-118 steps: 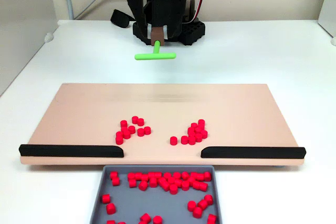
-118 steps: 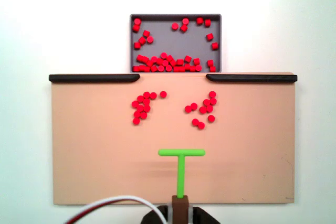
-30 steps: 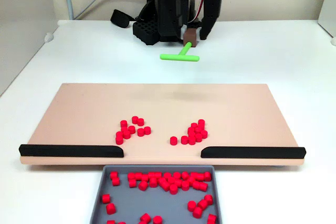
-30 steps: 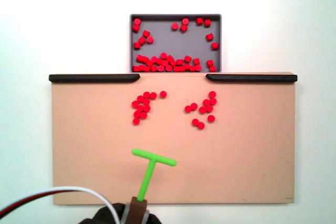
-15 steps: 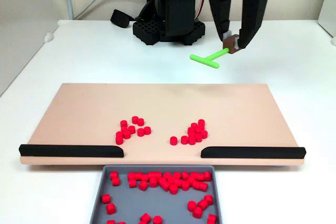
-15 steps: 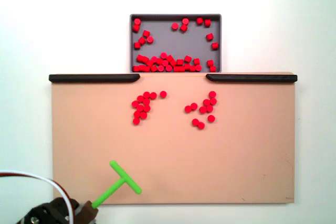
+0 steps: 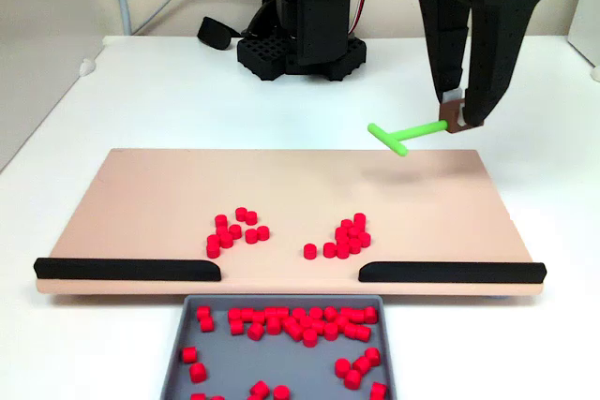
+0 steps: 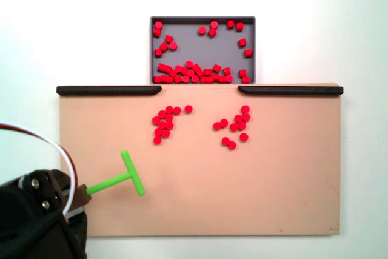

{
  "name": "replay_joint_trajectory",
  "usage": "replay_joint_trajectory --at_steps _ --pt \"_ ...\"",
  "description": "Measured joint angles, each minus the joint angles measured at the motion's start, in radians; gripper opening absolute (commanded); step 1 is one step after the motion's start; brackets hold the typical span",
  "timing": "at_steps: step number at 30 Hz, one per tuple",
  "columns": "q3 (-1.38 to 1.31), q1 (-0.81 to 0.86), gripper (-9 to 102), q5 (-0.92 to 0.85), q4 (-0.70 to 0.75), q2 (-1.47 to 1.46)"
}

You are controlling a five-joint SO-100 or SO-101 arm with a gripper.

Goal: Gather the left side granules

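Granules (image 8: 163,122), cluster elongated diagonally, toward green pusher (image 8: 124,176).

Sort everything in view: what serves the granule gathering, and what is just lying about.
For the job:
granules, the left cluster in a fixed view
green pusher
gripper, jaws shut on the pusher
board
grey tray

Lying about:
other red cluster
black lump near the arm base

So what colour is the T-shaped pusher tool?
Bright green pusher, clearest in a fixed view looking down from above.
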Motion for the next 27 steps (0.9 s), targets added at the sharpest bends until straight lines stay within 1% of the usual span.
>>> replay_joint_trajectory --at_steps 6,9,20,27 --pt "-0.144 0.000 0 0.061 0.000 -0.132" --pt "-0.173 0.000 0 0.089 0.000 -0.161" --pt "-0.179 0.000 0 0.183 0.000 -0.175" --pt "-0.179 0.017 0 0.222 -0.048 -0.204"
